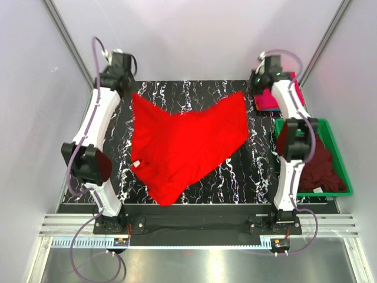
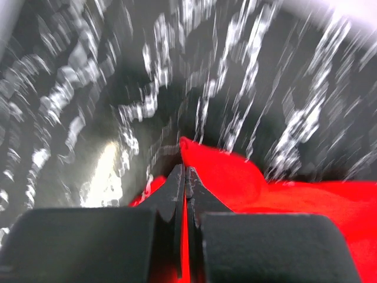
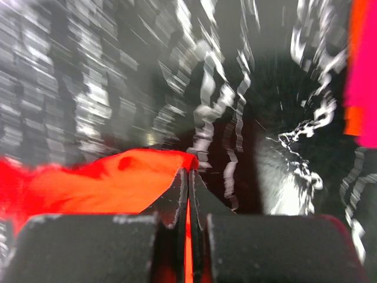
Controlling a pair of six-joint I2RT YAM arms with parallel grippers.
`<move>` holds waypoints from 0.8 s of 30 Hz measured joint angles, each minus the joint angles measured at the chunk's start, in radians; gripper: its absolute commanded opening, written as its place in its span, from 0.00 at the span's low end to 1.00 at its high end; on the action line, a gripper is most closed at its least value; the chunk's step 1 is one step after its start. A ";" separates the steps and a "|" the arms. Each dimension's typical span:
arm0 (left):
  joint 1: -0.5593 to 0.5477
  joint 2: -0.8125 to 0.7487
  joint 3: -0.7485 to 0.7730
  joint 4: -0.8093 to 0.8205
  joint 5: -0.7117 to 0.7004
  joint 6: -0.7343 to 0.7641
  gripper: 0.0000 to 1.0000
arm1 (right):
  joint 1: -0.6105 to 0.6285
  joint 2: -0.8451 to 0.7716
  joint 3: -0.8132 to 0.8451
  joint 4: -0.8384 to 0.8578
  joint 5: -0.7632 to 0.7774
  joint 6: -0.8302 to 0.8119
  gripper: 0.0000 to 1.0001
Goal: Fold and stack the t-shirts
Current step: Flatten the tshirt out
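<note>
The bright red t-shirt (image 1: 182,141) is stretched over the black marbled table, its far edge lifted. My left gripper (image 1: 131,94) is shut on its far left corner; in the left wrist view my gripper (image 2: 184,171) pinches the red t-shirt (image 2: 235,177). My right gripper (image 1: 248,91) is shut on the far right corner; in the right wrist view my gripper (image 3: 188,174) holds the red t-shirt (image 3: 106,180). A folded magenta-pink t-shirt (image 1: 268,100) lies at the far right, also in the right wrist view (image 3: 360,94). The dark maroon t-shirt (image 1: 321,168) lies crumpled in the bin.
A green plastic bin (image 1: 339,156) stands at the right edge of the table (image 1: 247,177). White walls close in the back and both sides. Both wrist views are blurred.
</note>
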 measured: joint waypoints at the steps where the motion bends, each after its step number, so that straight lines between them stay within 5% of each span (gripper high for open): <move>1: 0.003 -0.017 0.063 -0.006 -0.027 -0.001 0.00 | 0.000 -0.076 0.000 0.001 0.023 0.024 0.00; 6: 0.007 -0.182 0.187 0.007 -0.095 0.013 0.00 | 0.000 -0.468 -0.011 0.080 0.077 0.111 0.00; 13: 0.006 -0.532 0.154 0.050 -0.082 0.047 0.00 | 0.000 -0.962 -0.172 0.208 0.093 0.186 0.00; 19: 0.006 -0.731 0.111 0.059 -0.045 0.091 0.00 | 0.000 -1.147 -0.342 0.208 0.072 0.225 0.00; 24: 0.006 -0.753 0.171 0.011 -0.023 0.116 0.00 | 0.001 -1.210 -0.462 0.112 0.057 0.243 0.00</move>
